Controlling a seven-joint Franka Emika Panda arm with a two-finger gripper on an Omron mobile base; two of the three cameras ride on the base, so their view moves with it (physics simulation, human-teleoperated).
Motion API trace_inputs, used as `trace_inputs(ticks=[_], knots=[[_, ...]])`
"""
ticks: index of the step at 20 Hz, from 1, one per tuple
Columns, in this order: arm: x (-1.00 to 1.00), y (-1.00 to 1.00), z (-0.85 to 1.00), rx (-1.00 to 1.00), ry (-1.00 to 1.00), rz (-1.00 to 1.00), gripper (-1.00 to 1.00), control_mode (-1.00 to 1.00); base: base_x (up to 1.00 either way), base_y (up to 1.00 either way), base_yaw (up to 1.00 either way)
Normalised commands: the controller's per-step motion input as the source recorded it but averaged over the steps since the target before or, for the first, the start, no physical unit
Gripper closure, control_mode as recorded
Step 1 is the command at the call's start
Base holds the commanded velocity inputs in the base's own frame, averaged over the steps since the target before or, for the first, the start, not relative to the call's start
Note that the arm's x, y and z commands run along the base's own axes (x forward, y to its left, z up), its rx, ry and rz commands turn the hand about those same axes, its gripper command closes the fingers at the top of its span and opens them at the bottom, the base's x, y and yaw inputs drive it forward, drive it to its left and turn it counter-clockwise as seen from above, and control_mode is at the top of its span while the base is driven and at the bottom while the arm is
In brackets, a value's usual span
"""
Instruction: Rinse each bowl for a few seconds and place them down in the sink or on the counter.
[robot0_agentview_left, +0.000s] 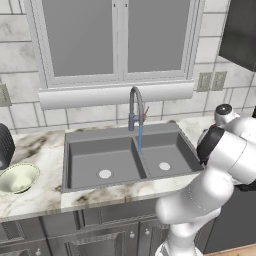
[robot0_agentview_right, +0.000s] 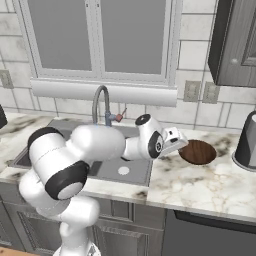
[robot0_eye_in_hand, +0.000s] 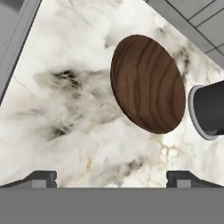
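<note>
Bowls apart on the worktop (robot0_agentview_right: 210, 192), one on each side of the sink (robot0_agentview_left: 107, 150). End effector (robot0_eye_in_hand: 111, 177) spread wide, fingers (robot0_eye_in_hand: 41, 178) far apart, nothing between them, hovering over bare marble. Seen in the right base view (robot0_agentview_right: 175, 142) just left of the brown bowl (robot0_agentview_right: 198, 152), short of touching it. Brown bowl (robot0_eye_in_hand: 146, 83) wide, shallow, wood-grained, lying on the marble right of the sink, ahead of the fingertips in the hand view. Just beside it, further right, a dark cylinder with a pale rim (robot0_eye_in_hand: 209, 111), seen standing upright on the worktop in the right base view (robot0_agentview_right: 247, 135). Sink edge visible at the upper left corner of the hand view (robot0_eye_in_hand: 17, 39). Faucet (robot0_agentview_left: 136, 107) tall and curved at the back of the sink, blue stream of water (robot0_agentview_left: 140, 137) falling near the divider between the two basins. Pale green bowl (robot0_agentview_left: 18, 177) upright on the worktop left of the sink, near the front edge. Black ribbed object (robot0_agentview_left: 5, 146) just behind that bowl, at the left border of the left base view. Window (robot0_agentview_left: 115, 40) above the faucet.
</note>
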Motion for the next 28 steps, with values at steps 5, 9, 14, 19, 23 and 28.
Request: trace_inputs(ticks=[5,9,14,19,23,28], knots=[[0.21,-0.08,-0.15,0.0,0.03,0.03,-1.0,-1.0,0.0,0.0,0.0],[0.17,-0.12,-0.18,0.0,0.03,0.04,-1.0,-1.0,0.0,0.0,0.0],[0.17,-0.14,-0.19,0.0,0.01,0.05,-1.0,-1.0,0.0,0.0,0.0],[0.21,-0.09,-0.18,0.0,0.0,0.05,-1.0,-1.0,0.0,0.0,0.0],[0.26,-0.09,-0.12,0.0,0.0,0.05,-1.0,-1.0,0.0,0.0,0.0],[0.22,-0.22,-0.06,0.0,0.0,0.07,-1.0,-1.0,0.0,0.0,0.0]])
